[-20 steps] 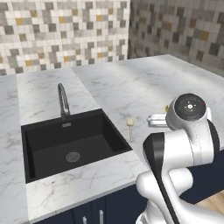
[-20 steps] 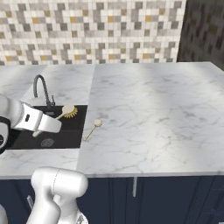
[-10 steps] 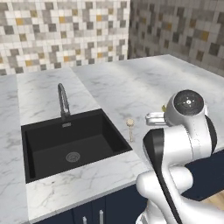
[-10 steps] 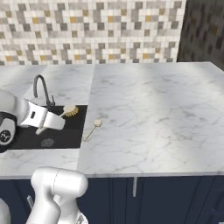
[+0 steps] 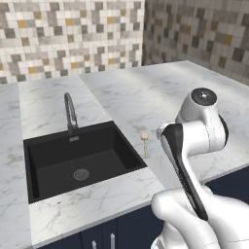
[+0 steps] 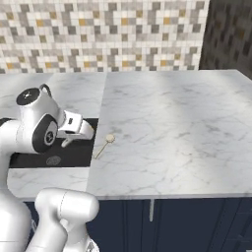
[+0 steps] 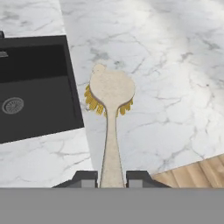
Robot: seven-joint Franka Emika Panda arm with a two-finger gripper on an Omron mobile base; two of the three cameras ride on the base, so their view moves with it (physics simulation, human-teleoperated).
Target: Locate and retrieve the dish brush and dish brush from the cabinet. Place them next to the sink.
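Yellow-bristled brush [image 7: 111, 94], light and stiff by its look, hangs over the counter [image 7: 166, 65] just beside the sink [image 7: 35, 83], the gripper [image 7: 111, 177] pinching its thin handle's end, likely liable to swivel.

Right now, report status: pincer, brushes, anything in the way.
Pincer shut on yellow-bristled brush, held above counter. Wooden brush lying beside sink. Nothing blocking.
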